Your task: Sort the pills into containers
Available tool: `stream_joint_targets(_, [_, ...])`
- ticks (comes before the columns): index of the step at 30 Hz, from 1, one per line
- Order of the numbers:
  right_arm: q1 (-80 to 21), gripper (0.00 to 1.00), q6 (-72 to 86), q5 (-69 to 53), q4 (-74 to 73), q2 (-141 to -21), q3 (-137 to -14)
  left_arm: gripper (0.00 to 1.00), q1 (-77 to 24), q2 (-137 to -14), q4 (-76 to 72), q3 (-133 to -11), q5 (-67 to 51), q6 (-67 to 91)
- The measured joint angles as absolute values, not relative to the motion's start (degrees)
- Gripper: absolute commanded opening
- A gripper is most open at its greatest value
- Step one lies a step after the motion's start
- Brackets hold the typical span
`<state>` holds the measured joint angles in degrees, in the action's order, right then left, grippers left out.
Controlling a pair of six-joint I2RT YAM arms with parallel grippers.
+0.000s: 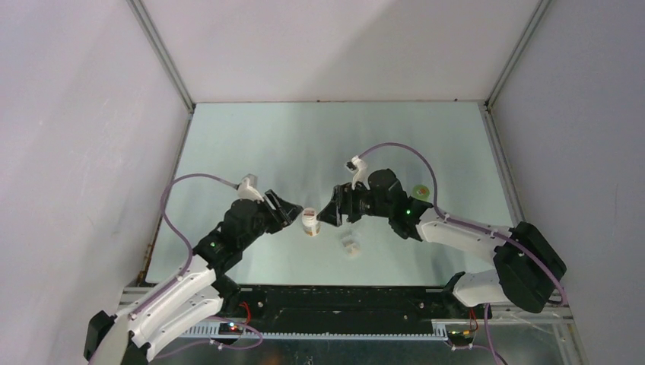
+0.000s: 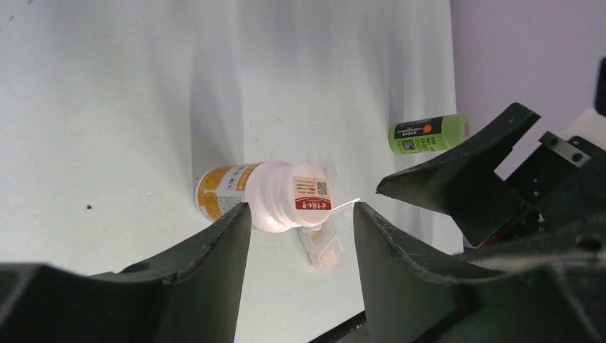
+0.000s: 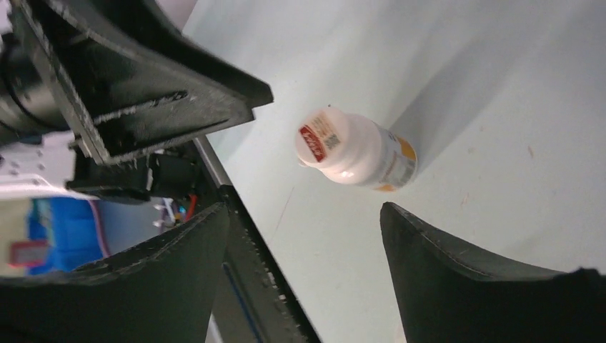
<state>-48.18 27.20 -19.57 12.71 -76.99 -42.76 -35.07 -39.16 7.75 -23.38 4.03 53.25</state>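
Nothing gripped on either side. Left jaws parted at a moderate gap, right jaws parted wider. Both pairs faced in on a white bottle [image 1: 309, 222] from opposite sides, tips close to it but apparently not touching. Upright near the middle of the surface [image 1: 266, 137], cap on. Just beside it, toward the near edge, the pill box [image 1: 351, 245]: small, translucent, seemingly with a lid flap raised, no pills visible inside from these views. Farther right and back, half behind the right arm, a green bottle [image 1: 419, 192], well apart from the rest.

Judged to be the bottle-opening step, with no pills out and sorting not begun. Next, probably: close the left jaws on the bottle's body to steady it, then bring the right jaws over the cap and twist. Calls for a firm, centred hold, a smooth round bottle being likely to spin or tip.

Tight between the two arms, tips nearly meeting over the bottle. Plenty of bare surface behind and to the left. Little room near the front edge, so mind the light pill box when swinging either wrist.
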Motion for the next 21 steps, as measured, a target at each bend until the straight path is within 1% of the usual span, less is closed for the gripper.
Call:
stream_joint_targets(1, [-47.2, 0.77, 29.8, -20.1, 11.9, -77.0, -42.8, 0.56, -35.0, -39.3, 7.5, -23.0, 4.0, 53.9])
stream_joint_targets(4, [-45.4, 0.67, 37.0, -21.1, 10.2, -77.6, -43.0, 0.54, -35.0, -39.5, 6.0, -21.1, 3.5, 55.9])
stream_joint_targets(7, [-45.0, 0.59, 43.0, -22.2, 10.1, -80.2, -44.4, 0.51, -35.0, -39.8, 4.7, -19.8, 2.9, 57.4])
stream_joint_targets(9, [-45.0, 0.56, 46.2, -22.8, 10.1, -82.4, -45.4, 0.5, -35.0, -40.1, 4.2, -19.5, 2.7, 58.0])
stream_joint_targets(14, [-44.9, 0.52, 51.4, -23.4, 10.2, -86.5, -46.8, 0.47, -35.0, -41.9, 1.9, -19.5, 2.3, 58.5])
stream_joint_targets(21, [-44.9, 0.5, 53.8, -23.4, 11.2, -90.2, -48.7, 0.44, -34.7, -43.7, 0.0, -19.5, 1.7, 58.4])
